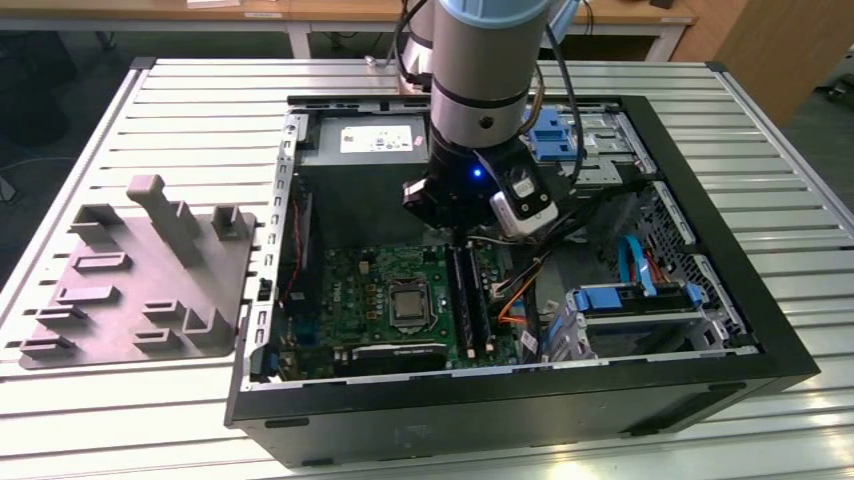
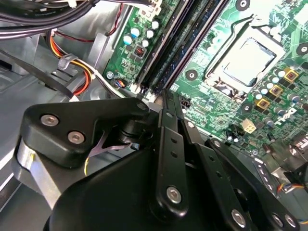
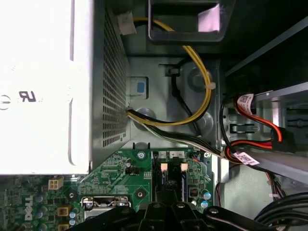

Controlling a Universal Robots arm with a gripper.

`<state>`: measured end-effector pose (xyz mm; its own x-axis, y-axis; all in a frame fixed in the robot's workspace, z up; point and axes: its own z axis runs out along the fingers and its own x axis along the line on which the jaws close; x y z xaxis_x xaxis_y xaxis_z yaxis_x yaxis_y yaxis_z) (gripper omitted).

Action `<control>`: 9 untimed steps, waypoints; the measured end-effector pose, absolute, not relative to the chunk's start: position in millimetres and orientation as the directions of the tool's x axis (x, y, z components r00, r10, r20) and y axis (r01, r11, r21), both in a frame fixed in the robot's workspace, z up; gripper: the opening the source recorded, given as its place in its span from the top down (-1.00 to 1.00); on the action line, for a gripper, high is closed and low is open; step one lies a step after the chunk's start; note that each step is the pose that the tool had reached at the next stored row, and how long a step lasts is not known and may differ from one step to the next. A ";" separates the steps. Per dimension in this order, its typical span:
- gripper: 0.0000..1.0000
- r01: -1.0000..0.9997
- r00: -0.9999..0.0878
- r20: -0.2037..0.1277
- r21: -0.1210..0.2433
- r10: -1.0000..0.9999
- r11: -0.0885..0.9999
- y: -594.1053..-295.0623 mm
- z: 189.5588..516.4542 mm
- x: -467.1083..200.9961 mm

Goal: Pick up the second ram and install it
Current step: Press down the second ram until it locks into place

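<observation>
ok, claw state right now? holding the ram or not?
Claw: down inside the open PC case, right over the motherboard's memory slots. Fully shut; whether it holds the second ram cannot be told.

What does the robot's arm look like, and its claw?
The arm is a thick silver-grey tube with a pale blue cap on top and a black ring. Black cables run down beside it. A small blue light glows on the black wrist. The claw is matte black, with flat bars joined by silver screws.

Second ram (image 2: 180, 43) seated edgewise in its motherboard (image 2: 231, 24) slot.
</observation>
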<state>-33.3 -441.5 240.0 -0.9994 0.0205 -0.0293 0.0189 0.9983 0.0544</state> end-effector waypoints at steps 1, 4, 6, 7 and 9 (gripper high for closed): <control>0.80 0.019 -0.999 -0.029 0.055 0.021 0.998 -441.4 239.9 -33.2; 0.80 0.019 -0.999 -0.029 0.054 0.020 0.998 -441.9 240.1 -33.2; 0.80 0.019 -0.999 -0.029 0.054 0.020 0.998 -444.3 240.0 -33.2; 0.80 0.019 -0.999 -0.029 0.054 0.020 0.998 -445.8 240.0 -33.2; 0.80 0.019 -0.999 -0.029 0.053 0.020 0.998 -449.6 240.0 -33.3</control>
<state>-33.3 -449.6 240.0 -0.9994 0.0205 -0.0293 0.0189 0.9984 0.0533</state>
